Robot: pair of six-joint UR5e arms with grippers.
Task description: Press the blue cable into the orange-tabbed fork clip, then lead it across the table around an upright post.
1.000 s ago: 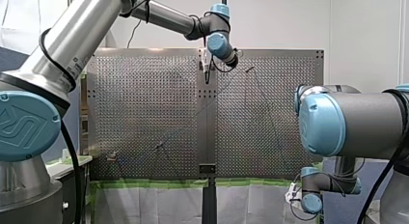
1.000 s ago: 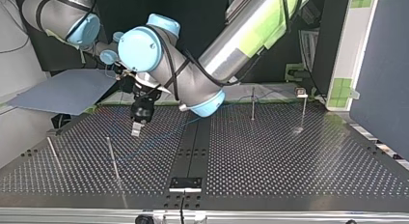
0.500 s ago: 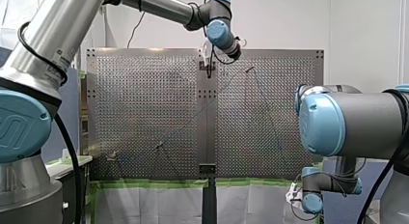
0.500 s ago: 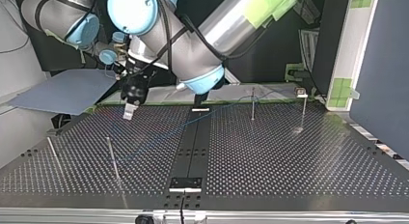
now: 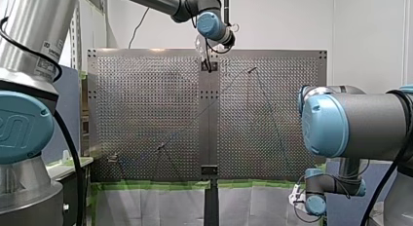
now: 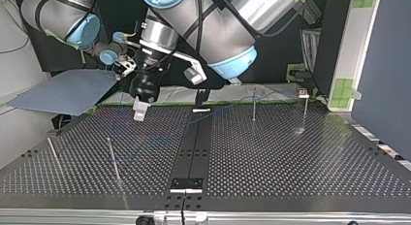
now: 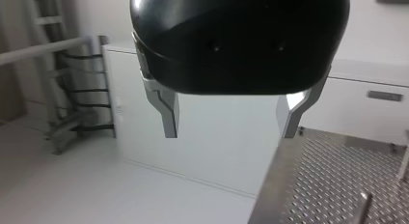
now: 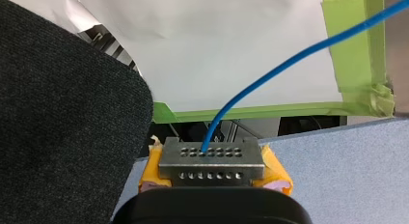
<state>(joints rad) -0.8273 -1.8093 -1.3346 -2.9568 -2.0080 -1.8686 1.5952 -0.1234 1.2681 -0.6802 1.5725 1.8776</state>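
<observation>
Slack and tug are the danger here. My right claw [image 8: 211,154] is clamped on a grey metal block that the thin blue cable [image 8: 289,60] comes out of, yellow pads either side. It sits off the perforated metal worktop [image 6: 291,167], over a grey-blue sheet [image 8: 347,175]. A hard pull from there could drag the line off a post or out of the small fork clip [image 6: 303,93] at the top view's right. That clip is too small to show its tab, or whether the cable is seated.

My left claw [image 7: 231,120] is no help: its metal fingers are spread wide with nothing between them. It hangs lifted above the worktop, left of centre in the top view and well apart from the cable. So nothing pins the line down.

The cable itself leaves the block between the right claw's pads and runs up and away. On the worktop it shows as a faint blue line running from beside the thin upright metal post [image 6: 253,104] near the clip, slanting across toward the slim post [image 6: 112,159] at the top view's left — loose by the look of it.
</observation>
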